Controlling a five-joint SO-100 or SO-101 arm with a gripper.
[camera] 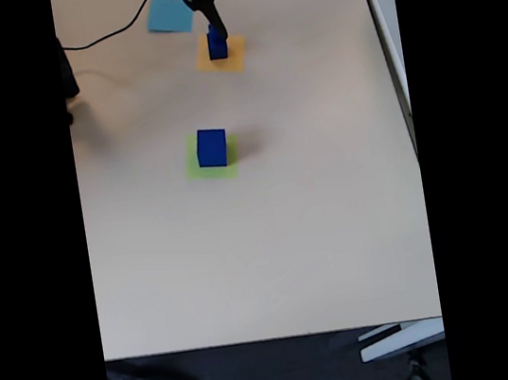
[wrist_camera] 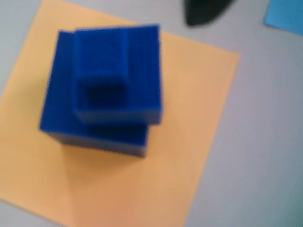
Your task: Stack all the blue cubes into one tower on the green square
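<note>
In the fixed view one blue cube (camera: pixel 211 148) stands alone on the green square (camera: pixel 199 168) mid-table. Farther back, a small stepped stack of blue cubes (camera: pixel 217 44) rests on an orange paper square (camera: pixel 236 56). My gripper (camera: pixel 217 30) hangs just above that stack. In the wrist view the stack (wrist_camera: pixel 102 94) is blurred: a wider cube sits below, a narrower one (wrist_camera: pixel 142 71) on top of it, offset up and right, with a darker patch on its top. A single dark fingertip (wrist_camera: pixel 203 12) pokes in at the top edge, clear of the cubes. The jaw opening is hidden.
A light-blue paper square (camera: pixel 169 14) lies at the back left, and its corner (wrist_camera: pixel 286 14) appears in the wrist view. A black cable (camera: pixel 115 29) runs across the back left of the beige table (camera: pixel 262 246). The table's right edge is close by.
</note>
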